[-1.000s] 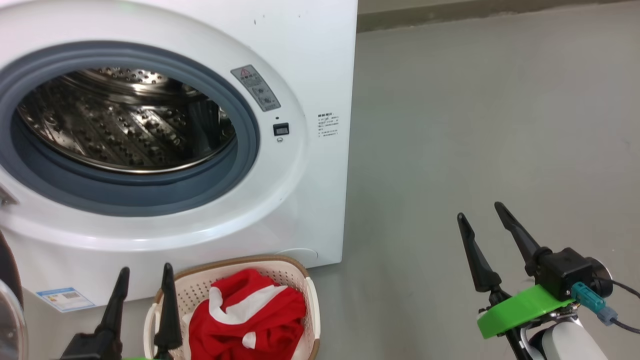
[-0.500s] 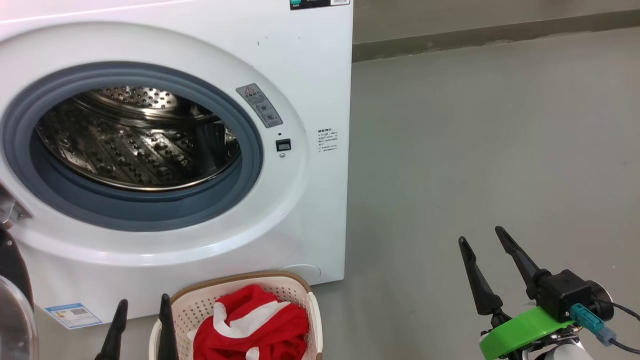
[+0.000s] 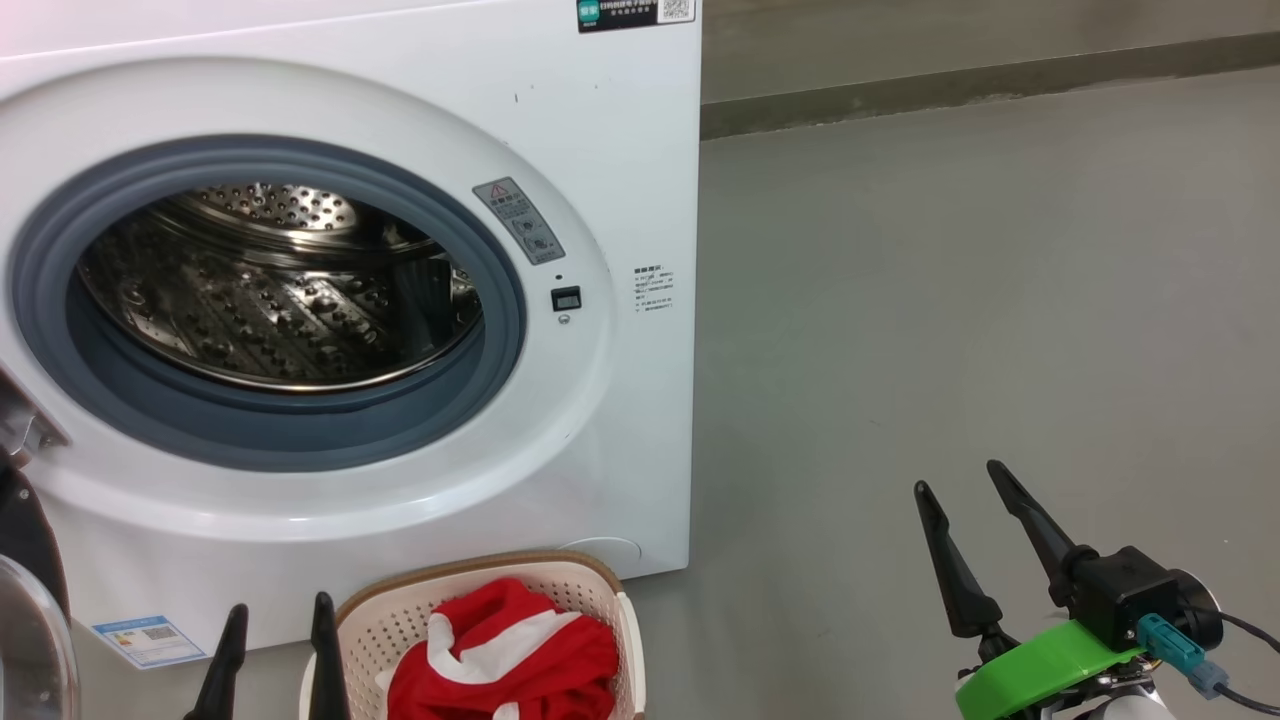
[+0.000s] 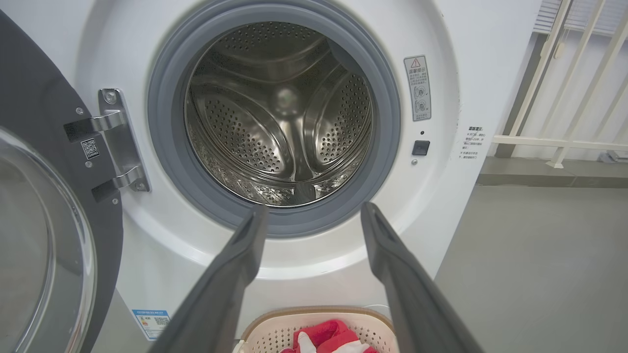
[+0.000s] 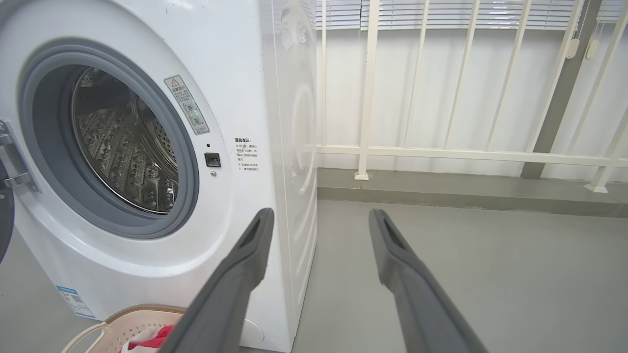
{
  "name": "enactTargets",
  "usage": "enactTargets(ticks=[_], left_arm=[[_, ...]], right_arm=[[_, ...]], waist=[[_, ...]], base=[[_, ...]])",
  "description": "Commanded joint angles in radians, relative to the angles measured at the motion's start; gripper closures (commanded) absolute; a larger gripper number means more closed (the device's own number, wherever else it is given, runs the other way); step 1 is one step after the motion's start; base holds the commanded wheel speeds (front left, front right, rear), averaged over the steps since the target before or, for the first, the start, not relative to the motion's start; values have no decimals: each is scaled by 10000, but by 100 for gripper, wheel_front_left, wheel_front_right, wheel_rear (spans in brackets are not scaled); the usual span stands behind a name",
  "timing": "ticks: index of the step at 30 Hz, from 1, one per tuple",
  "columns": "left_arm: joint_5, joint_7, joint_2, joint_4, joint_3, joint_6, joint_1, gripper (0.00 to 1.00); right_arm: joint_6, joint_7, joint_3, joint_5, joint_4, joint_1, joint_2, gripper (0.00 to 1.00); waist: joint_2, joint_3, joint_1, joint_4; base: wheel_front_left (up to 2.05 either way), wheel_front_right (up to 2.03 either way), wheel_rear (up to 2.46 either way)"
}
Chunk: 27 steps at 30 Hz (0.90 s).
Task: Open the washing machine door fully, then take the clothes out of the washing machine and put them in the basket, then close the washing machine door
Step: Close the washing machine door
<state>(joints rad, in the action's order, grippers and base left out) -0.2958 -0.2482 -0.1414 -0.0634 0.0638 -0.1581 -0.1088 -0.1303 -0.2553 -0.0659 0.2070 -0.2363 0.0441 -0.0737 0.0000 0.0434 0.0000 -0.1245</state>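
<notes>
At the lower left edge, the washing machine door (image 3: pixel 30 640) stands open beside your left gripper (image 3: pixel 280 603), fingers wide and empty. Centre-left, the washing machine (image 3: pixel 620 150) shows a bare drum (image 3: pixel 270 290), and the clothes (image 3: pixel 500 660) sit in the basket (image 3: pixel 470 567) below. Lower right, your right gripper (image 3: pixel 957 476) gapes empty. Judging by this, only closing the door is left for you.

You see white railing (image 5: pixel 441 154): grey ledge (image 5: pixel 441 189) under it, smooth grey floor (image 5: pixel 490 274) before it, white blinds (image 5: pixel 431 14) behind it up high, soft even light.

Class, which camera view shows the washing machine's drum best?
The left wrist view: it looks straight into the drum, back wall included. The head view sees it from above, the right wrist view obliquely, partly hidden.
</notes>
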Motion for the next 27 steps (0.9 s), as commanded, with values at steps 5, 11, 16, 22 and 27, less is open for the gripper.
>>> enactTargets(ticks=[5, 11, 16, 22, 27], left_arm=[[-91, -36, -192, 398, -376, -108, 53, 0], [-90, -25, -238, 530, -365, -171, 27, 0], [-102, -27, -260, 608, -352, -212, 13, 0], [-112, 4, -259, 652, -372, -342, -4, 0], [-121, 44, -305, 709, -343, -363, -4, 0]], right_arm=[[-4, -65, -167, -156, 279, 149, -35, 0], [-4, -65, -182, -148, 278, 168, -30, 0], [-4, -65, -180, -136, 248, 183, -32, 0], [-4, -65, -164, -135, 242, 162, -28, 0], [-4, -65, -184, -127, 243, 160, -9, 0]], waist=[[0, -8, 0, -3], [0, -56, 0, -5], [0, -58, 0, -3], [0, -41, 0, 38], [0, -57, 0, 95]], base=[[0, 0, 0], [0, 0, 0], [0, 0, 0], [-20, 20, 0], [-92, 92, 0]])
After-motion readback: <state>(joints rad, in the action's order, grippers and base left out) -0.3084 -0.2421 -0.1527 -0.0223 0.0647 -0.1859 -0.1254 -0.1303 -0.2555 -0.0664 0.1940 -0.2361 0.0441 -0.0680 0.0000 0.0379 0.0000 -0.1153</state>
